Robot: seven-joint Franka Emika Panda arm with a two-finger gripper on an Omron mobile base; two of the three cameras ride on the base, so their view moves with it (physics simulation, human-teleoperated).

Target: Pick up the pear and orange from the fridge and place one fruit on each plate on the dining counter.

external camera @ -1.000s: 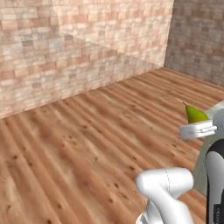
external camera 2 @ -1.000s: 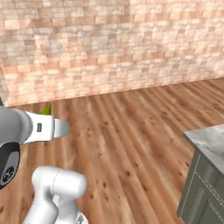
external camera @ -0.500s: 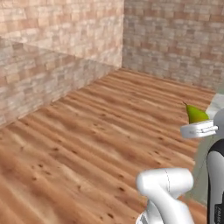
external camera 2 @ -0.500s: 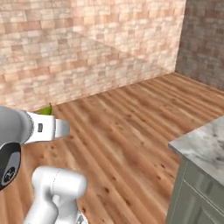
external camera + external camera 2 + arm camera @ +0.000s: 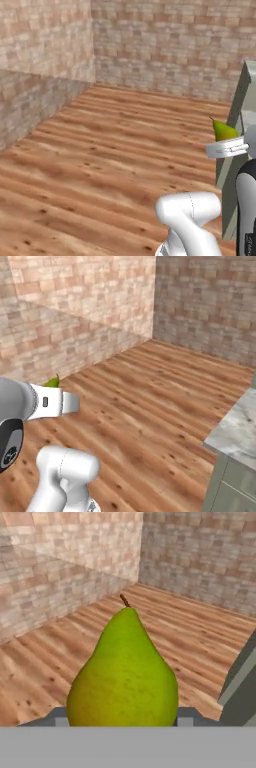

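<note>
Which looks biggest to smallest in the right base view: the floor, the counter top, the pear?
1. The floor, by far the largest.
2. The counter top, a marbled corner cut off at the right edge.
3. The pear, just a green tip behind the arm, so its real size can't be judged here.

The pear (image 5: 123, 672) has its bottom cut off at 6 o'clock in the hand view; in the right base view the white arm hides all but its top (image 5: 223, 131); the marble counter (image 5: 235, 432) runs off the edge at 3 o'clock.
</note>
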